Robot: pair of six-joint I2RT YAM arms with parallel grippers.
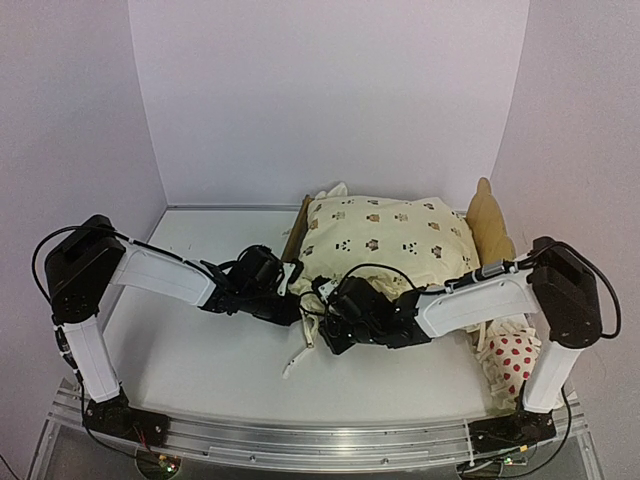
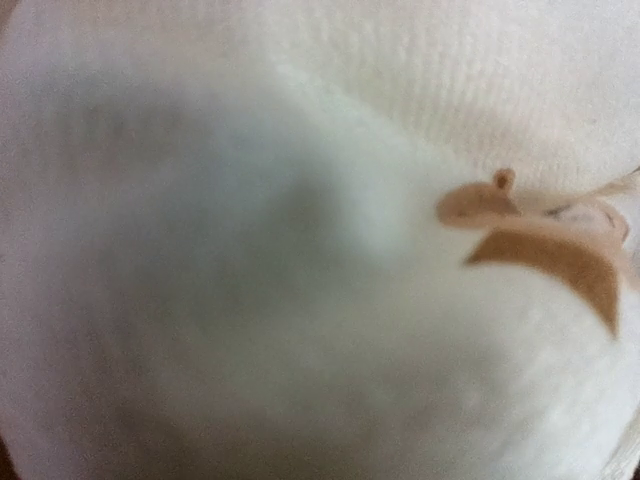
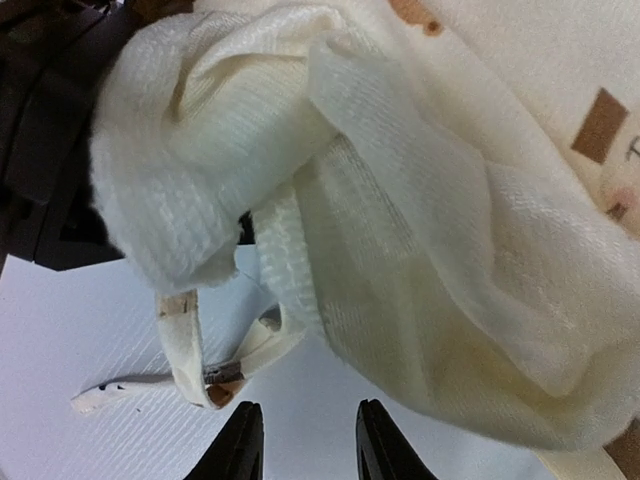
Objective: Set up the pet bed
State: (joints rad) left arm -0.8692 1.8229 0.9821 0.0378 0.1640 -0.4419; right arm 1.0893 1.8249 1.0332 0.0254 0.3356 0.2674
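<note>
The pet bed stands at the back centre; only its plywood headboard and the footboard edge show. The cream animal-print cushion lies over it and hides the slats. My left gripper is pushed into the cushion's front ruffle, which is bunched against it and lifted off the table. Its wrist view is filled with blurred cream fabric, so its fingers are hidden. My right gripper is open and empty just above the table, in front of the ruffle and its hanging tie.
The white red-dotted pillow lies at the right by the right arm's base. A loose cushion tie trails on the white table. Pale walls close in the back and both sides.
</note>
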